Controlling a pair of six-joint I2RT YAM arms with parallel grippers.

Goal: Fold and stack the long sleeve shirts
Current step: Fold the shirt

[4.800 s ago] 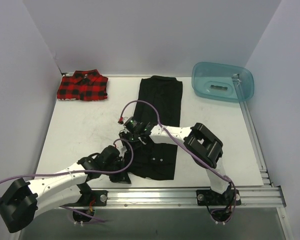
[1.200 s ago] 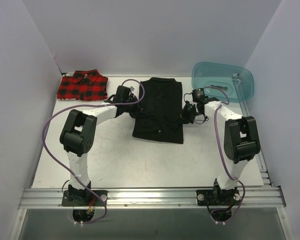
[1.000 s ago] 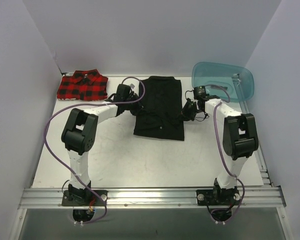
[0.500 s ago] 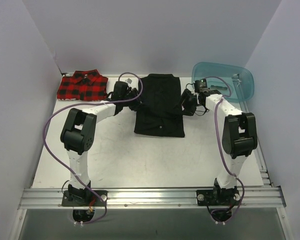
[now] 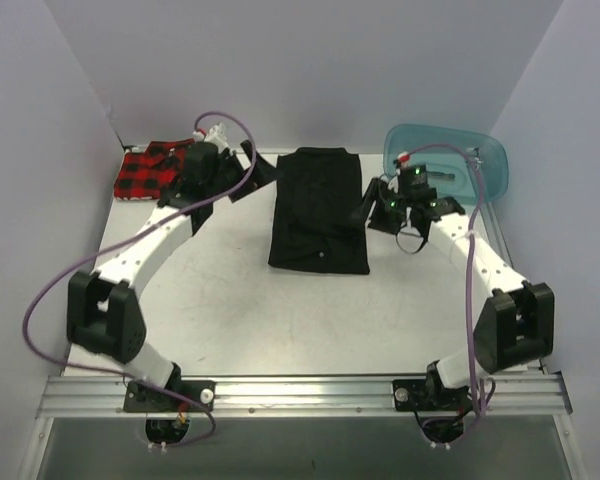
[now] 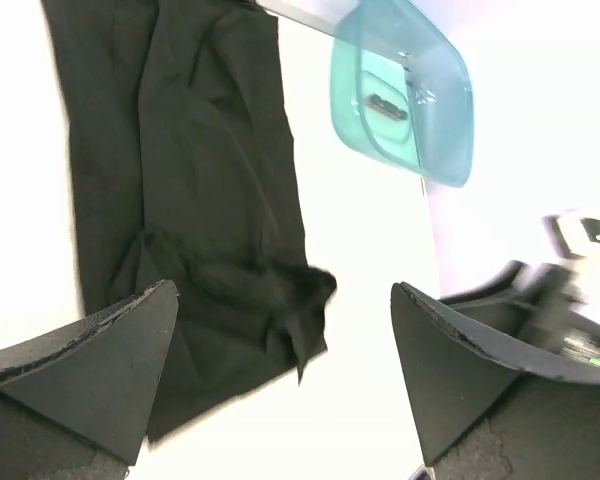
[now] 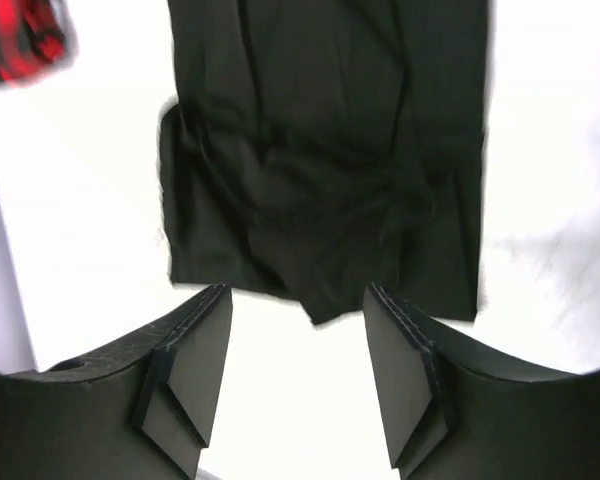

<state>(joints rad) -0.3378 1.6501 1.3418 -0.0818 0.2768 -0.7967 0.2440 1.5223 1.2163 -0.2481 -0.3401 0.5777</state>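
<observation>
Left hand (image 5: 252,170) and right hand (image 5: 376,206), each with jaws apart and empty, flank the folded black shirt (image 5: 318,215); the left arm (image 5: 150,240) partly hides the plaid shirt (image 5: 138,177).

- Left arm (image 5: 145,245): base at near left; elbow folded low and outboard; white forearm link stretched far and inward.
- Left gripper (image 5: 252,168): at the far end of the reach, pointing toward the centre line. Wrist view shows the jaws spread wide with nothing between them.
- Right arm (image 5: 475,255): base at near right; elbow low and outboard; forearm link angled far and inward.
- Right gripper (image 5: 376,210): pointing toward the centre line, facing the left one. Wrist view shows the jaws parted and empty.
</observation>
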